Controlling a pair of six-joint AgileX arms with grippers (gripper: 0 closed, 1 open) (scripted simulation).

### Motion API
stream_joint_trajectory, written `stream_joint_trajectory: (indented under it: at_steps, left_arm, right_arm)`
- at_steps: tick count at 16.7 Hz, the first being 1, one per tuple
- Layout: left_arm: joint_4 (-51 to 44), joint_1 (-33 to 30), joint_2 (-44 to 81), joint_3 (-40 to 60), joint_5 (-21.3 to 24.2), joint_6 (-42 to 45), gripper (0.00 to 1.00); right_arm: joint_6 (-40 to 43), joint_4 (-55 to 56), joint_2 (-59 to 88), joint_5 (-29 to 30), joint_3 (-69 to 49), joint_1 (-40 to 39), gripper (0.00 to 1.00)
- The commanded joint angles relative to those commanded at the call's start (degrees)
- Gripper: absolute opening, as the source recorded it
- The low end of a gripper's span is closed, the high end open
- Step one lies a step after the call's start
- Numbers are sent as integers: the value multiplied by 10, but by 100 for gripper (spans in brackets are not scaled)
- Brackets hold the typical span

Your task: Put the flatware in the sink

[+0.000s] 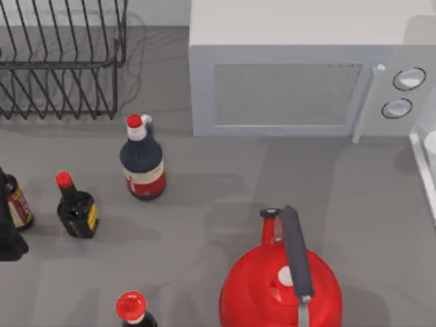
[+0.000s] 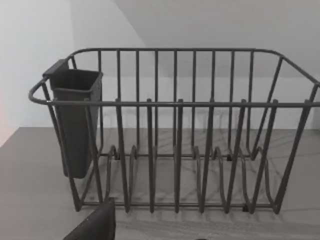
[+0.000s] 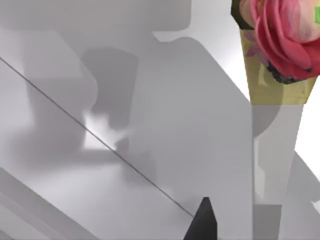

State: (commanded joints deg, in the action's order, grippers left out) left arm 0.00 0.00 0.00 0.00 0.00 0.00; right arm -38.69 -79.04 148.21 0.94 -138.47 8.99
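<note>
The left gripper (image 2: 95,224) faces a dark wire dish rack (image 2: 175,150) straight ahead of it, with thin rods and a matte plastic cutlery cup (image 2: 77,120) hung upright on one end. Where the flatware lies I cannot tell. The cup's inside is hidden, so that is my best guess, and the left arm looks nearer. From above, glossy dark bottles (image 1: 142,163) with red caps come next, then a round red kettle (image 1: 279,286) and a boxy grey microwave (image 1: 286,75). A white rim (image 1: 421,170), perhaps the sink's, follows. The right gripper (image 3: 202,225) hangs over smooth pale surfaces beside a pink flower (image 3: 282,35). Whether either gripper is open or closed, I cannot tell.
</note>
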Motion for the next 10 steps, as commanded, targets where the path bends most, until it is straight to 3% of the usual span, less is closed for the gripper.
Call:
stream_joint_trajectory:
  at_steps: [7, 10]
  left_arm:
    - [0, 0, 0, 0, 0, 0, 100]
    - [0, 0, 0, 0, 0, 0, 100]
  right_arm:
    - [0, 0, 0, 0, 0, 0, 98]
    - [0, 0, 0, 0, 0, 0, 100]
